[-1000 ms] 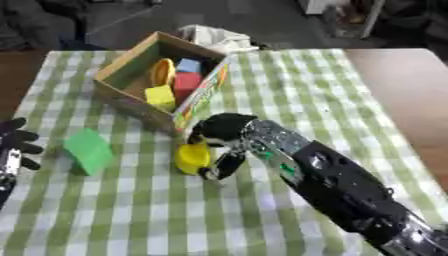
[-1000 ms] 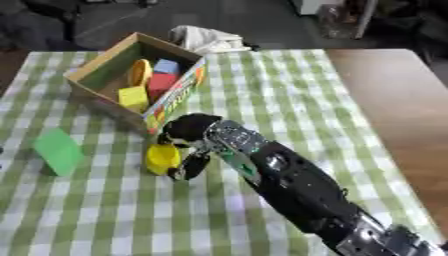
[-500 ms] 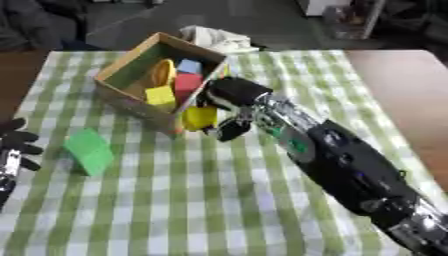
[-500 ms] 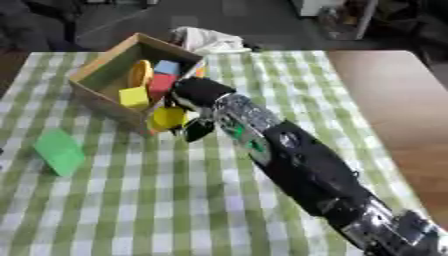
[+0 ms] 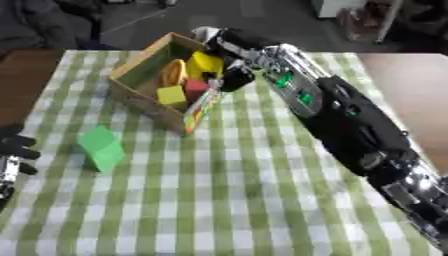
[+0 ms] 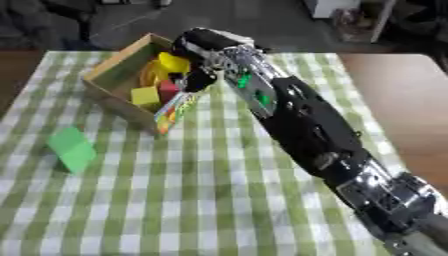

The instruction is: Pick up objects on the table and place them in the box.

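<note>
Right hand (image 5: 229,47): fingers curled round a yellow block (image 5: 206,63), held over the open cardboard box (image 5: 140,75) on the green-checked tablecloth (image 5: 236,185). Green block (image 5: 101,148) lies on the cloth, left of box. Left hand (image 5: 12,152) at the left edge, fingers relaxed.

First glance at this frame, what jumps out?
The long black right arm cuts diagonally across the checked tablecloth, its right hand holding a yellow piece over the open cardboard box at upper left. The box already holds a yellow block and other coloured pieces. A green block stands alone on the cloth at left, and the left hand shows at the left edge.
</note>
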Controlling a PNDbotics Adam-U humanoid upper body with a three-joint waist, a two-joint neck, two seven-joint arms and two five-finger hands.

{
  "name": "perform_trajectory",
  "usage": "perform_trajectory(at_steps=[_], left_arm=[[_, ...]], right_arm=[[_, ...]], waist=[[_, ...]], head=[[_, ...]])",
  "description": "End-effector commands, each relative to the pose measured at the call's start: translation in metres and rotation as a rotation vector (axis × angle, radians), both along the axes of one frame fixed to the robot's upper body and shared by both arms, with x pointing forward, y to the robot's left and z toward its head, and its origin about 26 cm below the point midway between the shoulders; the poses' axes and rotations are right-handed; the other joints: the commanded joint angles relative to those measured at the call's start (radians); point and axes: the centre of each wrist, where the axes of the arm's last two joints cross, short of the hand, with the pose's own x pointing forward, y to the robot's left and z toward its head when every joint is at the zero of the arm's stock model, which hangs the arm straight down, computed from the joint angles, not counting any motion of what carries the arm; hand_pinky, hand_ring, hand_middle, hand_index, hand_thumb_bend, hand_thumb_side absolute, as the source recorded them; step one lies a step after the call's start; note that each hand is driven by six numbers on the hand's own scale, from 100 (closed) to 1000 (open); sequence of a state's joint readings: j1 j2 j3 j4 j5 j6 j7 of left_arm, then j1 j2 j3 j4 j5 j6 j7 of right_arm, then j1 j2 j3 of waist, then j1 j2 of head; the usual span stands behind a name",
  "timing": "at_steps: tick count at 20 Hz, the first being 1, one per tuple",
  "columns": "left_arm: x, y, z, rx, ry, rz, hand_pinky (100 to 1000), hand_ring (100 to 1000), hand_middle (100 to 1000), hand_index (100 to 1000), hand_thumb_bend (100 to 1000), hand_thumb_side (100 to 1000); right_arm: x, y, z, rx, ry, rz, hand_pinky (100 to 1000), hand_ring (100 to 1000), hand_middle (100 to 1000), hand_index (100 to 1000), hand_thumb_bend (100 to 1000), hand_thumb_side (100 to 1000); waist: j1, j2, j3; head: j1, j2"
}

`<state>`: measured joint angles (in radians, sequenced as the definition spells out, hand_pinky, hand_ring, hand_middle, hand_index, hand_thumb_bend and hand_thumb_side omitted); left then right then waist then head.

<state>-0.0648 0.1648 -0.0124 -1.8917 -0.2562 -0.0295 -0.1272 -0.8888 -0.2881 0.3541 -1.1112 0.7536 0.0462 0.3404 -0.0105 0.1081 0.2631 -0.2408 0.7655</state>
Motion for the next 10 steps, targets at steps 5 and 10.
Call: perform_trajectory(at_steps=[5, 10], left_arm=[[0.002, -0.0037, 0.0075, 0.015, -0.031, -0.023, 493, 597, 611, 820, 100, 723], [0.0023, -0.0038, 0.0075, 0.017, -0.029, -0.025, 493, 598, 611, 821, 100, 725]], right_arm=[[0.0159, 0.0038, -0.0119, -0.007, -0.141, -0.115, 774, 736, 694, 858, 279, 557], [0.0127, 0.0088, -0.003, 0.004, -0.313, -0.176, 805, 809, 864, 958, 378, 629]], waist=[[0.008, -0.003, 0.019], [0.003, -0.001, 0.012]], head=[[-0.021, 0.004], [-0.017, 0.004]])
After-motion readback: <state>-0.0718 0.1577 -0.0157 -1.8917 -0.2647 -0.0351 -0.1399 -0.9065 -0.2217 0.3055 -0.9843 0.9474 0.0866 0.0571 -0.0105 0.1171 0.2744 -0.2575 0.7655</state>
